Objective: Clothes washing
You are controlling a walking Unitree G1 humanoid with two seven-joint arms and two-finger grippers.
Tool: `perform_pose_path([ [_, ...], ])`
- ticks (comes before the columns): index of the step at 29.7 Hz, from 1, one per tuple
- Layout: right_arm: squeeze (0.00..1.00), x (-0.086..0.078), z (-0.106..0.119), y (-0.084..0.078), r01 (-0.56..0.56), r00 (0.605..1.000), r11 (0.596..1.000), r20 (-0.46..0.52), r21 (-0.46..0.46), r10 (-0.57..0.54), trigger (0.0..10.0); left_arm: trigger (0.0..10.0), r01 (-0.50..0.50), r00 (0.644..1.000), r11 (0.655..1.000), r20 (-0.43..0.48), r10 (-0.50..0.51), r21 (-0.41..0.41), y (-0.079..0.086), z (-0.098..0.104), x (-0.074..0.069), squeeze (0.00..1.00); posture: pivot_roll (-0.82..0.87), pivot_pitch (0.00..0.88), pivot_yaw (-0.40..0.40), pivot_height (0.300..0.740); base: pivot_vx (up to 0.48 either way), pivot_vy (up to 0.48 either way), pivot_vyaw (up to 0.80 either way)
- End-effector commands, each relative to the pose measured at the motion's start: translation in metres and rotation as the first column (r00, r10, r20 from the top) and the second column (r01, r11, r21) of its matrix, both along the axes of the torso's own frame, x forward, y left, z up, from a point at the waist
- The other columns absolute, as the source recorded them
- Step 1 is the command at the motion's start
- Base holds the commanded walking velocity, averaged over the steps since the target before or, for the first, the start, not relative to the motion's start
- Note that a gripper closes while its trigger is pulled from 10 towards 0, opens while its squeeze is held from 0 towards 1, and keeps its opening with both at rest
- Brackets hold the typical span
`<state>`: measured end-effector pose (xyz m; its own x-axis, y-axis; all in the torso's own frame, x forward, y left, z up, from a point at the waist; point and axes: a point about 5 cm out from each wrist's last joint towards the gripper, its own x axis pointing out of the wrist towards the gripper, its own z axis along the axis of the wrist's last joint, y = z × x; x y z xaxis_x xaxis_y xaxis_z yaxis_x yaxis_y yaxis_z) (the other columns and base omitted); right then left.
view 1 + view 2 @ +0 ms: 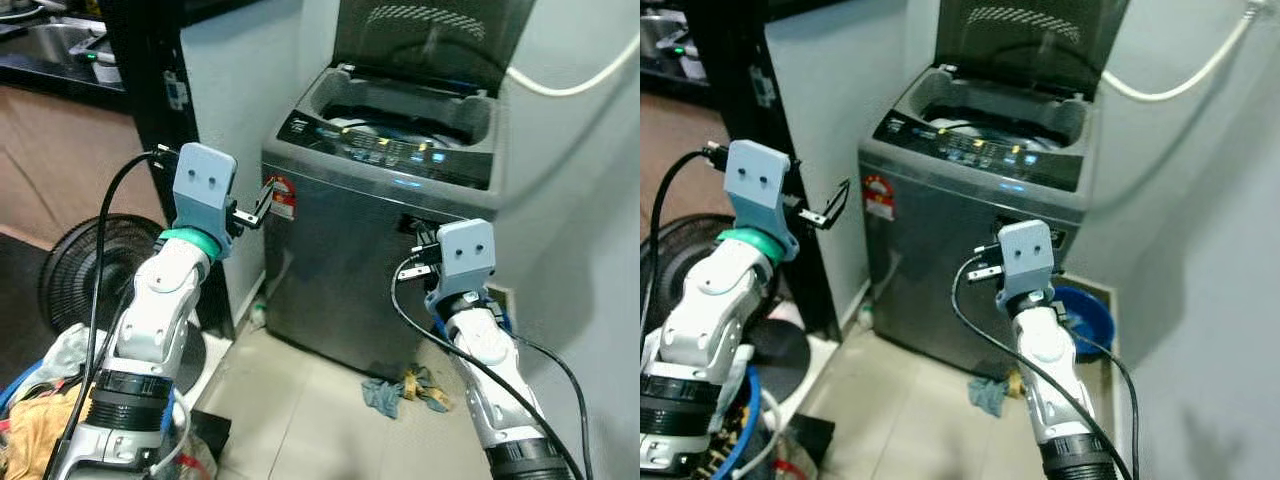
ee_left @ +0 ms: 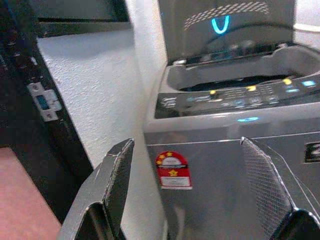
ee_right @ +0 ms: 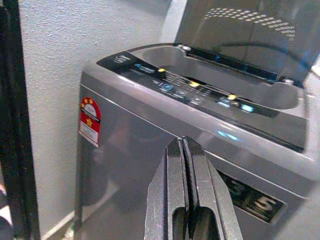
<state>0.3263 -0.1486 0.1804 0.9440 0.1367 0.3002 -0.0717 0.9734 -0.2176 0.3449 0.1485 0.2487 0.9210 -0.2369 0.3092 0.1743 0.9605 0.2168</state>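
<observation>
The left gripper (image 1: 258,205) was raised with its fingers spread wide apart, empty, just short of the washer's (image 1: 370,260) front corner near a red sticker (image 1: 283,197). The right gripper (image 1: 415,252) had its fingers pressed together, empty, close to the washer's grey front. The washer stood against the wall, lid (image 1: 430,40) up, panel lights (image 1: 385,150) glowing. A rag (image 1: 405,390) lay on the floor at its foot.
</observation>
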Motion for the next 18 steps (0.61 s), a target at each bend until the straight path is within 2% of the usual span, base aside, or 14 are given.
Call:
perform_pose_path([
  [1,0.00,0.000,-0.006,-0.003,0.010,1.000,1.000,-0.019,0.000,-0.010,10.0,10.0,-0.003,1.000,1.000,-0.024,0.003,0.012,-0.001,-0.005,0.000,0.00,0.10,0.021,-0.002,0.740,0.000,0.000,0.79],
  [8,0.00,0.000,-0.014,-0.004,0.017,0.999,1.000,-0.041,-0.007,-0.017,10.0,10.0,0.001,0.999,1.000,-0.033,0.000,0.016,-0.004,-0.008,0.000,0.00,0.10,0.029,-0.001,0.740,0.000,0.000,0.79],
  [10,0.00,0.001,-0.035,-0.009,0.040,0.993,0.999,-0.114,-0.005,-0.040,10.0,10.0,-0.003,0.998,0.999,-0.063,0.005,0.037,-0.004,-0.020,0.000,0.00,0.10,0.033,0.000,0.740,0.000,0.000,0.79],
  [13,0.00,-0.004,-0.075,-0.023,0.104,0.960,0.995,-0.261,0.006,-0.099,10.0,10.0,-0.018,0.988,0.998,-0.152,0.028,0.068,0.001,-0.050,-0.002,0.00,0.10,0.035,-0.001,0.740,0.000,0.000,0.79],
  [14,0.00,-0.004,-0.075,-0.023,0.104,0.960,0.995,-0.261,0.006,-0.099,10.0,10.0,-0.018,0.988,0.998,-0.152,0.028,0.068,0.001,-0.050,-0.002,0.00,0.10,0.035,-0.001,0.740,0.000,0.000,0.79],
  [17,0.00,-0.015,-0.109,-0.034,0.160,0.912,0.987,-0.384,0.004,-0.146,10.0,10.0,-0.049,0.963,0.993,-0.257,0.074,0.103,0.010,-0.086,-0.006,0.00,0.10,0.035,-0.001,0.740,0.000,0.000,0.79],
  [18,0.00,-0.015,-0.109,-0.034,0.160,0.912,0.987,-0.384,0.004,-0.146,10.0,10.0,-0.049,0.963,0.993,-0.257,0.074,0.103,0.010,-0.086,-0.006,0.00,0.10,0.035,-0.001,0.740,0.000,0.000,0.79],
])
